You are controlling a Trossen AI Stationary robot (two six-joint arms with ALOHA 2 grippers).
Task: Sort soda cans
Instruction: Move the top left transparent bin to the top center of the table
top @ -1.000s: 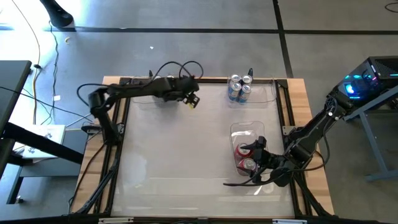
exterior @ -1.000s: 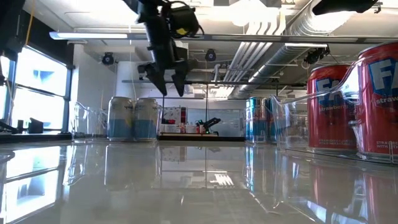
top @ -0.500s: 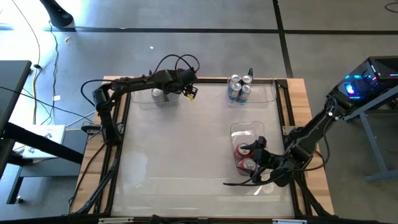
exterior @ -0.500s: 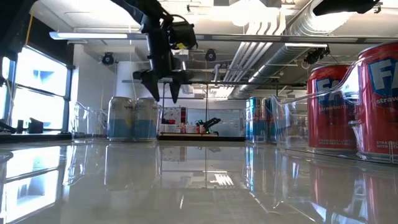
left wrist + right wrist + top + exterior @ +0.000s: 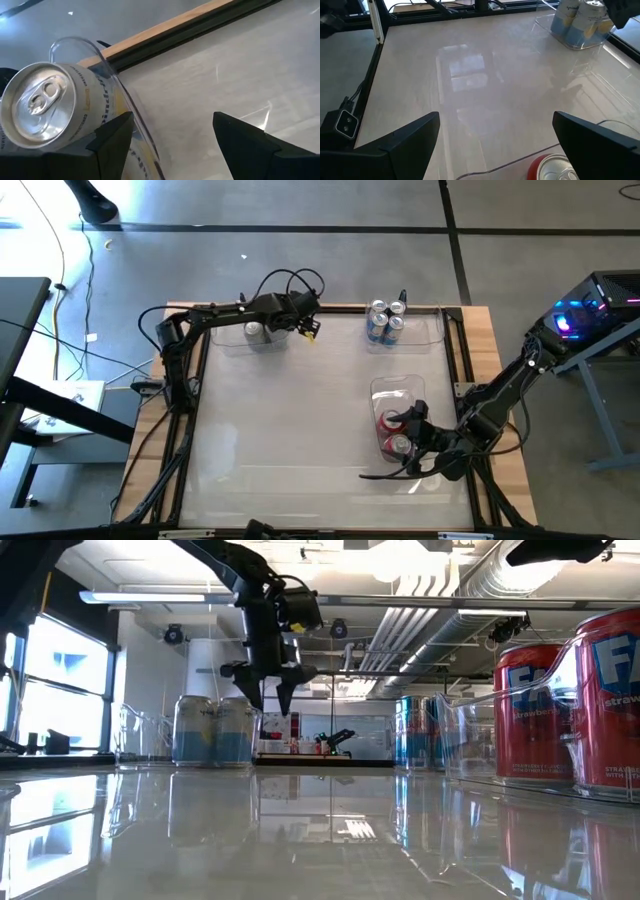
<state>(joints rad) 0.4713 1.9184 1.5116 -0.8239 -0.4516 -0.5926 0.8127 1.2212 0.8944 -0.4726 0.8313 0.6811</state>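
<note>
Two silver-grey soda cans [image 5: 255, 332] stand in a clear bin [image 5: 107, 70] at the table's far left. My left gripper [image 5: 306, 330] hangs open just to the right of that bin, fingers pointing down [image 5: 270, 692], with bare table, the bin's clear wall and a bit of a can showing between them [image 5: 172, 145]. One silver can [image 5: 42, 105] shows behind the bin's wall, beside one finger. Blue cans [image 5: 385, 321] stand in a far-right bin. Red cans [image 5: 397, 432] sit in a bin [image 5: 398, 388] at the right. My right gripper [image 5: 408, 442] waits open over them, and one red can's top [image 5: 552, 169] shows.
A thin cable [image 5: 385, 475] loops out from the arm above the table by the right gripper. A wooden frame with dark rails [image 5: 330, 307] runs around the glossy tabletop. The wide middle and near left of the table [image 5: 290, 420] hold nothing.
My left gripper has moved toward the table's far edge and sunk a little, beside the bin of silver cans, still open. The right arm has kept still.
</note>
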